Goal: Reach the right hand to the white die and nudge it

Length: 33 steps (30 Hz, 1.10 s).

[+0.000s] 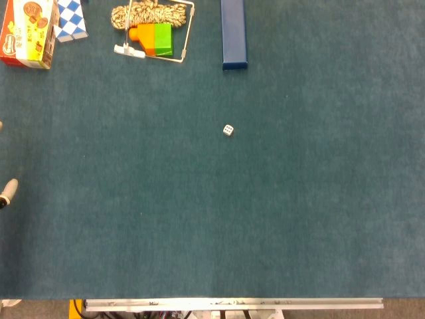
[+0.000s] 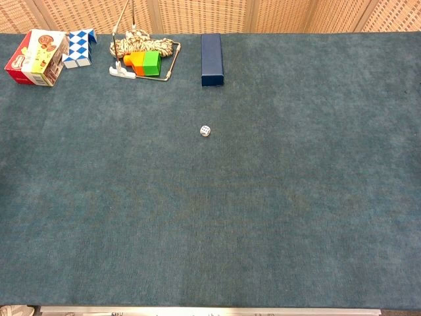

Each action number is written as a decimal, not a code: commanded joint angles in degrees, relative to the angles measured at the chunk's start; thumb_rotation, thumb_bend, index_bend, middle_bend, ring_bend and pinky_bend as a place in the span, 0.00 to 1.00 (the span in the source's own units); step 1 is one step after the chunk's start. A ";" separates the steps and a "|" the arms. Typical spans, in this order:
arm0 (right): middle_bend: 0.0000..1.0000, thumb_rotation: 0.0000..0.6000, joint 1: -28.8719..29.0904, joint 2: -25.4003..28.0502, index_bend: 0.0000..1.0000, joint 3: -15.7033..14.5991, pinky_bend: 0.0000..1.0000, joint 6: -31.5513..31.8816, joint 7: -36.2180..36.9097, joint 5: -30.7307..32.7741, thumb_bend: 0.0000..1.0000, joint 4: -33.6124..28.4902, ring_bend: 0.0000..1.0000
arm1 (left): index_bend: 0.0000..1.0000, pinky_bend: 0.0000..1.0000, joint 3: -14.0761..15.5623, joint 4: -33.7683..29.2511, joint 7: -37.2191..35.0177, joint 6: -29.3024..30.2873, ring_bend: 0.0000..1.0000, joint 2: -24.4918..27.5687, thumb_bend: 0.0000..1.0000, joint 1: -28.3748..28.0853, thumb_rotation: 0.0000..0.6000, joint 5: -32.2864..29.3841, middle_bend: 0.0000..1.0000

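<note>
Head view: white die [image 1: 228, 130] alone mid-cloth; left-edge fingertip [image 1: 9, 193], perhaps.

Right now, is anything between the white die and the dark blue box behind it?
Nothing: both views show only bare teal cloth between the white die and the dark blue box.

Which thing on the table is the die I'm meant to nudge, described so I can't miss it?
Start at the long dark blue box at the far edge of the blue-green table. Come straight toward the robot from its near end, and the white die sits alone on bare cloth. It is the only small white cube with dark dots, apart from everything else.
</note>
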 commanded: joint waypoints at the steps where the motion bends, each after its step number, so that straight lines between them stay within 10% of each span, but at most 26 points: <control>1: 0.18 1.00 0.03 -0.03 0.04 -0.03 0.21 -0.08 0.00 0.00 0.38 0.04 0.13 | 0.14 0.10 0.00 0.05 0.07 -0.09 0.17 -0.01 0.22 -0.03 1.00 -0.01 0.14; 18: 0.24 1.00 6.18 0.80 0.04 1.76 0.26 -4.79 1.04 -4.29 0.38 -3.22 0.22 | 0.14 0.10 0.24 0.16 -0.08 -0.23 0.17 0.13 0.22 -0.01 1.00 0.53 0.14; 33: 0.60 1.00 22.55 -3.88 0.04 6.93 0.85 -24.71 -1.43 -0.72 0.53 -8.30 0.70 | 0.14 0.10 0.94 -0.09 -0.25 0.65 0.17 0.51 0.22 0.73 1.00 1.54 0.14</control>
